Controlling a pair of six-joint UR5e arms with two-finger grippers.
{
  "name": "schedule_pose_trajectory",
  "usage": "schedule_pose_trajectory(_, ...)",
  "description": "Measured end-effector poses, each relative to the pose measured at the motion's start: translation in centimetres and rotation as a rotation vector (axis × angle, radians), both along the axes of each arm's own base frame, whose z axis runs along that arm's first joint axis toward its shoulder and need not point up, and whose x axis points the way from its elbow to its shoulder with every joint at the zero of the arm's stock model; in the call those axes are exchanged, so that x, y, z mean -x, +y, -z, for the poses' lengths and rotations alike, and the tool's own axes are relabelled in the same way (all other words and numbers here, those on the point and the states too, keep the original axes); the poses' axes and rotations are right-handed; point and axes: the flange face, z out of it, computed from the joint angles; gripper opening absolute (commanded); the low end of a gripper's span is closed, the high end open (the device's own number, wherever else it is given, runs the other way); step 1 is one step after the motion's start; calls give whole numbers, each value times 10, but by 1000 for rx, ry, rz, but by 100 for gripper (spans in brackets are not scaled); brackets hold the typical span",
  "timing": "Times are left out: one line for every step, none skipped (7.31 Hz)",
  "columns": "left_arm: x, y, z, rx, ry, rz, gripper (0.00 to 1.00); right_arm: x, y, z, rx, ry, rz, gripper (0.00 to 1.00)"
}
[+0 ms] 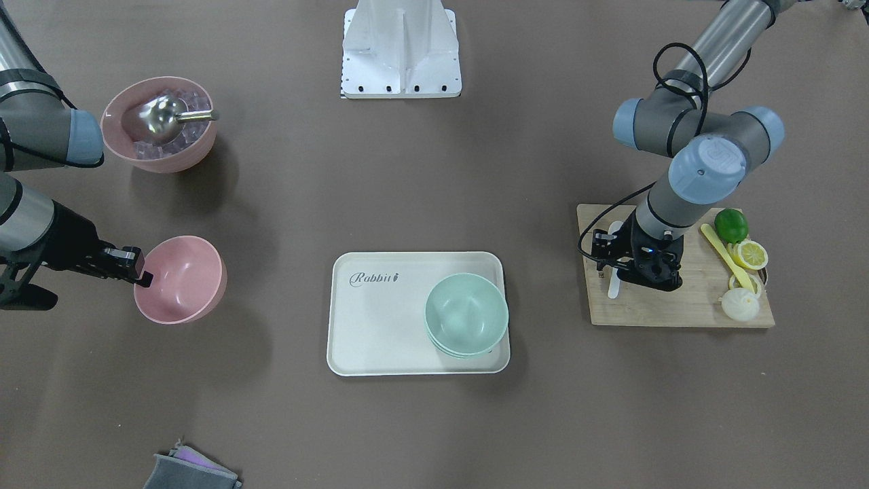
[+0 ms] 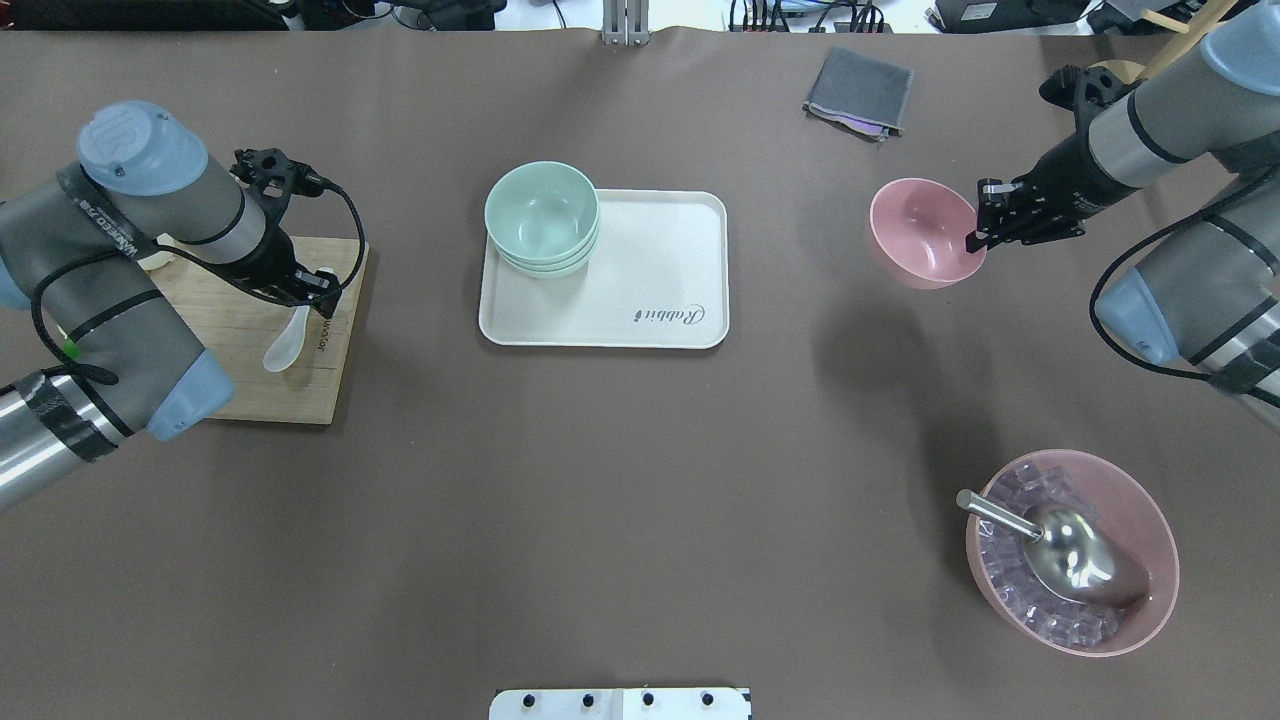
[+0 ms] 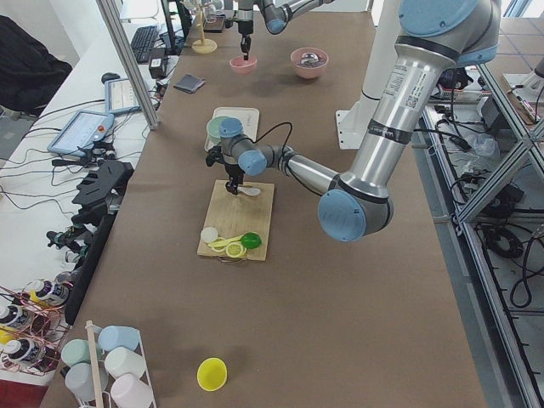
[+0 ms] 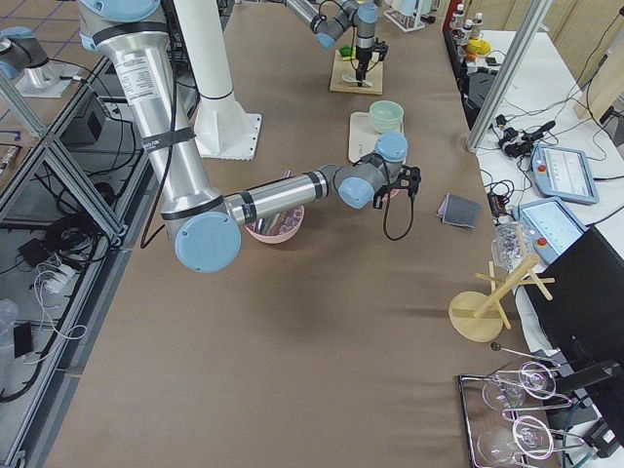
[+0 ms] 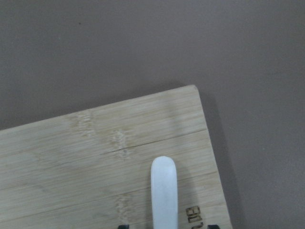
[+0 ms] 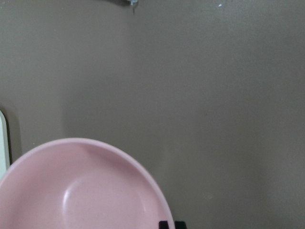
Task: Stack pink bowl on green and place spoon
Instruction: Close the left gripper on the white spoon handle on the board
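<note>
Overhead exterior: pink bowl [image 2: 925, 232] is over the right part of the counter [image 2: 640, 480], well apart from the tray [image 2: 660, 300]. Right hand [image 2: 973, 240] is clenched on its rim, on the side away from the tray. Green bowls [image 2: 542, 212] sit nested on one corner of the tray. White spoon [image 2: 283, 342] lies flat on the cutting board [image 2: 250, 390], with the left hand [image 2: 312, 298] low at its handle. Exterior front-facing: an ice bowl [image 1: 159, 125] holding a metal scoop [image 1: 163, 115] stands near the right arm. A lime [image 1: 731, 224] lies on the board's far end. Left wrist-mounted: fingertips stand either side of the spoon handle with gaps showing, so the hand is released and not touching. Right wrist-mounted: two dark fingertips close together at the pink rim.
</note>
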Motion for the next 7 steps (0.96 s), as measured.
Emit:
schedule_pose_trajectory(0,0,-1,1,-1,0,25,0,0,0,0,0,0,0)
schedule_pose_trajectory(0,1,-1,2,-2,-1,20,0,0,0,0,0,0,0)
schedule_pose_trajectory(0,1,-1,2,-2,0,15,0,0,0,0,0,0,0)
schedule_pose_trajectory(0,1,0,1,1,-2,8,0,0,0,0,0,-1,0)
schedule_pose_trajectory(1,2,4,-1,6,-4,0,-1,0,0,1,0,-1,0)
schedule_pose_trajectory(2,4,9,-5,14,-7,0,-1,0,0,1,-1,-2,0)
schedule_pose_trajectory(5,6,16,-7,28,-12,0,0,-2,8,0,-8,-7,0)
